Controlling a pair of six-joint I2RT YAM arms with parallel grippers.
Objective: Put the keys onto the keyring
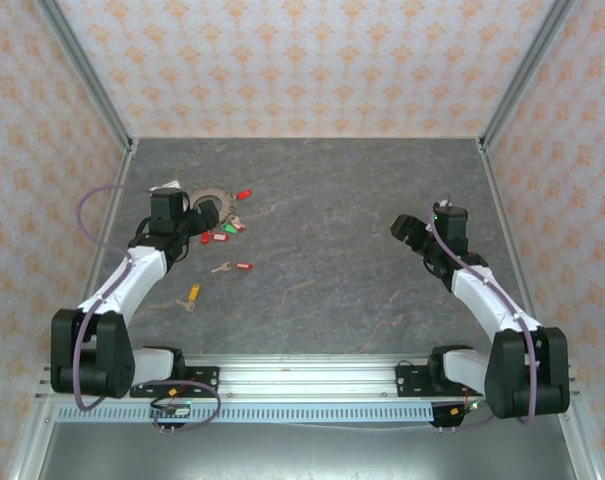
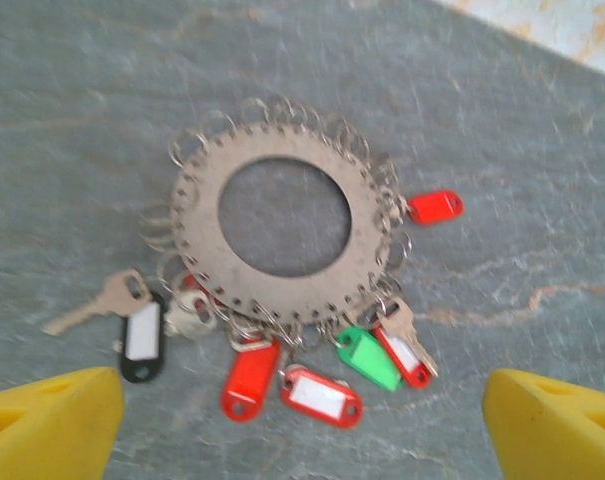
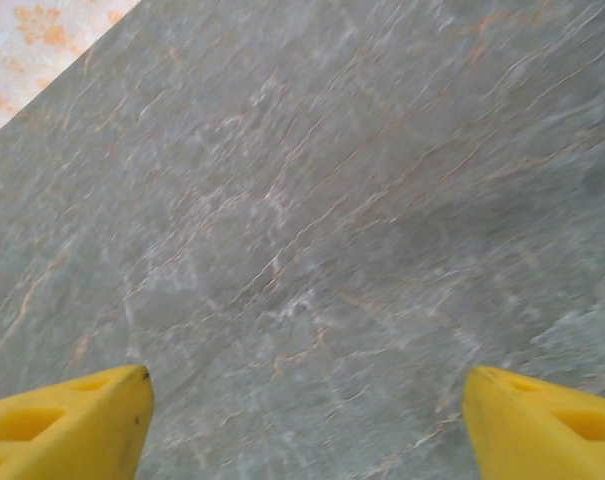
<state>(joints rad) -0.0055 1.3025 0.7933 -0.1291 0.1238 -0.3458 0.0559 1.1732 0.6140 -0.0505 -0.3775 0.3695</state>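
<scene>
- Your left gripper (image 2: 302,425) gapes above the flat grey-brown metal keyring (image 2: 197,225), centre frame.
- Small coloured-tag keys (image 2: 250,385) seemingly hang from it.
- Your right gripper (image 3: 302,420) gapes too.

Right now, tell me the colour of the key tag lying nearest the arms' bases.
The key tag is yellow, clearest in the top external view.

1 keyring (image 2: 194,210); keys (image 2: 82,312) by tag: 6 red (image 2: 250,390), 1 green (image 2: 367,357), 1 black (image 2: 140,342), 1 yellow (image 1: 193,293).
</scene>
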